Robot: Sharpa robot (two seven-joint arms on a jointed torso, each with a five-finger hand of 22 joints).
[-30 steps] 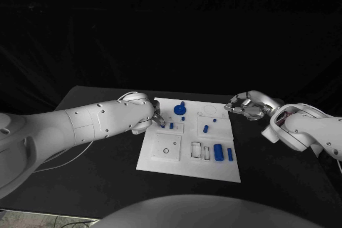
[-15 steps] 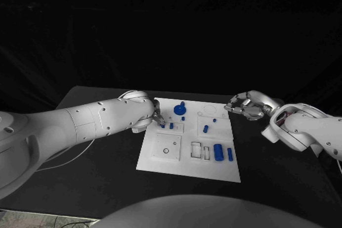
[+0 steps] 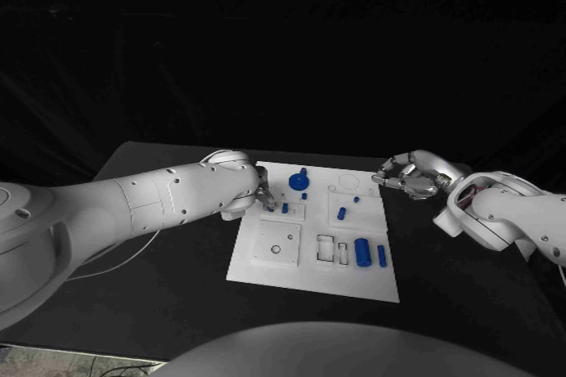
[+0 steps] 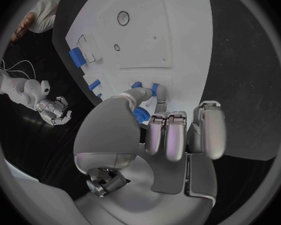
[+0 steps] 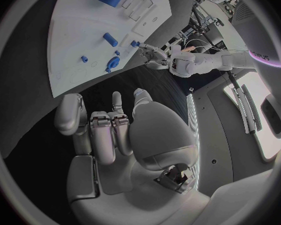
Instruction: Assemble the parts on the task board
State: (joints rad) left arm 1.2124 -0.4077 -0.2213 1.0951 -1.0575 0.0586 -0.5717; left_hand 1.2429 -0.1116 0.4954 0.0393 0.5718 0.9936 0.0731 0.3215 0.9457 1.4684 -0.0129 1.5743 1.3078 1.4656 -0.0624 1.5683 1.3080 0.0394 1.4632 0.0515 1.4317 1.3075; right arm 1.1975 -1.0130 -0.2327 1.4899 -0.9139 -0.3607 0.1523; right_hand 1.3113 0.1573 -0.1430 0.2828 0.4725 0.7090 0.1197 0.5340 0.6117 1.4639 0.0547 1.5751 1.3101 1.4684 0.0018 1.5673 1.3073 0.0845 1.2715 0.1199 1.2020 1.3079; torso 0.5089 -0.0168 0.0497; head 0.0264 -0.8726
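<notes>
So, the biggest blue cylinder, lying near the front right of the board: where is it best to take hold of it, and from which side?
Probably at the middle of its length. The big blue cylinder lies flat on the task board, so come from above with fingers across its round sides. A thinner blue pin lies close beside it, which leaves little room there. The right hand holds nothing.

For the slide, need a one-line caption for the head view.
Left hand works small blue parts at the task board's far-left corner; right hand waits beside it.
</notes>
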